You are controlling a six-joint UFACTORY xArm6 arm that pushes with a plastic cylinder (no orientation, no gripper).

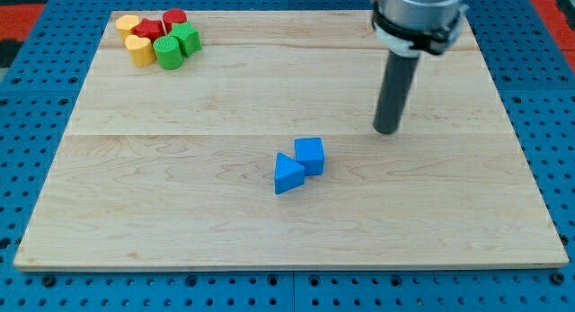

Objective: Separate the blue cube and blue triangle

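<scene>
Tool-wise, my tip (pixel 387 130) is a bare rod gripping nothing, moving just over the bench (pixel 180 168) up-right of the touching blue cube (pixel 310 156) and blue triangle (pixel 287 174).

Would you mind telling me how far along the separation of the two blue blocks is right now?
Nothing looks done yet: the blue cube and blue triangle sit touching near the board's middle. In hand: my tip is moving, to the cube's upper right, apart from both. Left: pushing between or against one block to part them.
</scene>
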